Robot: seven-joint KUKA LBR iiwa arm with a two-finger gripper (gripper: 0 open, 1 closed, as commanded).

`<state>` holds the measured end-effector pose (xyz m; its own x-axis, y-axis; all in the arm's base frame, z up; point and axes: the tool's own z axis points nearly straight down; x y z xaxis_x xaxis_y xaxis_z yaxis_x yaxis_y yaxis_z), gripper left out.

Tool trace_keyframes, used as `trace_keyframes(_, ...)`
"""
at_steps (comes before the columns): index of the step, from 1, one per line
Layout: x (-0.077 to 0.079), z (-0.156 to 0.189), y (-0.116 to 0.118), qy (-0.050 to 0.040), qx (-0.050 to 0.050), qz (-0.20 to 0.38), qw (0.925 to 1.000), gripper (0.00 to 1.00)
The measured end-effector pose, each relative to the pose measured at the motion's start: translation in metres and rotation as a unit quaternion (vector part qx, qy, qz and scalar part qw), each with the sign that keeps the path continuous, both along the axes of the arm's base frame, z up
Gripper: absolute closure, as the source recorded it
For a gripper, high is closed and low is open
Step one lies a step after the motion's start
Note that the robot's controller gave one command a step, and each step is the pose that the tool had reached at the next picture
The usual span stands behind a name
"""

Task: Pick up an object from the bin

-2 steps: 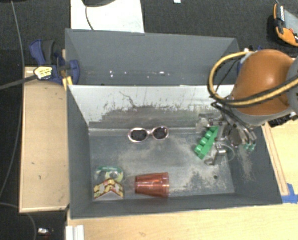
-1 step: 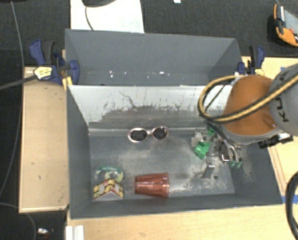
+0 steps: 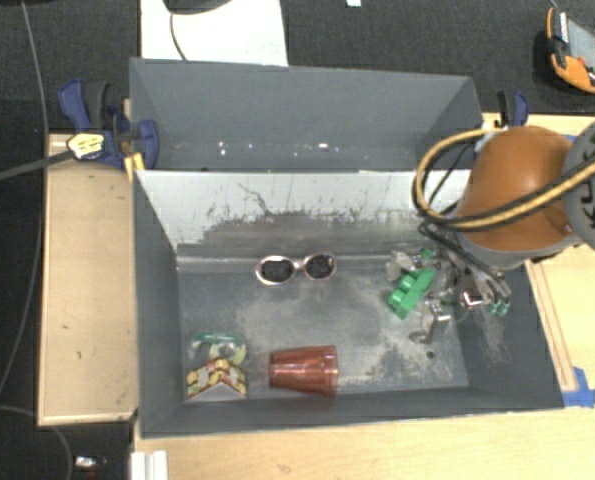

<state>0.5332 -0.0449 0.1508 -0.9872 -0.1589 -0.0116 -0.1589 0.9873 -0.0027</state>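
The claw (image 3: pixel 439 318) is set low at the right end of the grey metal bin (image 3: pixel 277 208). Whether it is released or clenched cannot be told. A bright green, blocky plastic piece (image 3: pixel 409 290) is seen just beside it, on the side toward the bin's middle; no hold on it can be confirmed. For a sound pick, the claw would best be centred over the piece's narrower body and closed squarely before any lift. Well apart from the claw, farther that way, lie white-framed sunglasses (image 3: pixel 297 268) and a toppled dark-red plastic cup (image 3: pixel 304 370).
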Motion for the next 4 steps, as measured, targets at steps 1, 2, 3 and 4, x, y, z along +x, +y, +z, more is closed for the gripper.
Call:
trace_keyframes(1, -0.005, -0.024, -0.015, 0.0055, 0.002, -0.137, 0.9906, 0.0)
trace_keyframes(2, -0.007, -0.022, -0.016, 0.0051, 0.002, -0.125, 0.9922, 0.0)
trace_keyframes(3, 0.045, -0.024, -0.001, 0.0031, 0.002, -0.049, 0.9988, 0.0)
trace_keyframes(4, 0.011, -0.015, -0.023, 0.0059, 0.001, -0.114, 0.9935, 0.0)
